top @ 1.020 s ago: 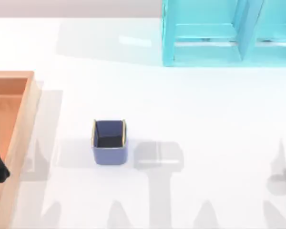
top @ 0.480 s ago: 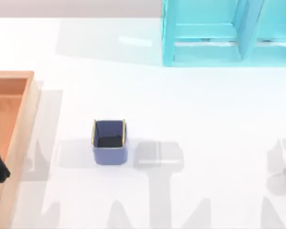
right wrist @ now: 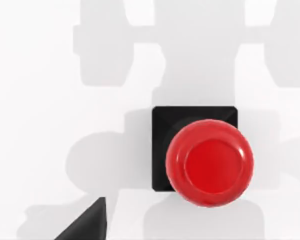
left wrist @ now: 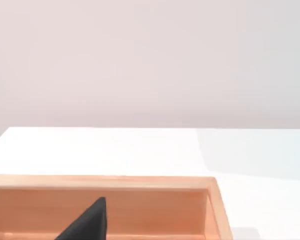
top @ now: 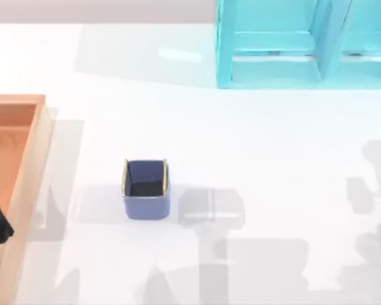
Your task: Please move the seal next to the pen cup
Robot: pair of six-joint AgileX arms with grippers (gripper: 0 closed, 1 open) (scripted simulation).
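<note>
Seal (right wrist: 202,157) sits upright on the white bench (top: 260,140) directly beneath my right wrist camera, black base down, red knob up, untouched. Pen cup (top: 145,189) stands well apart toward the bench's left, near the orange wooden tray (top: 30,159), where my left arm is parked. Whether my right end effector is spread or pressed together, I cannot tell. Risks: the glossy round knob could slip from my fingers if I pinch it off-centre, and a careless set-down could knock the cup.
</note>
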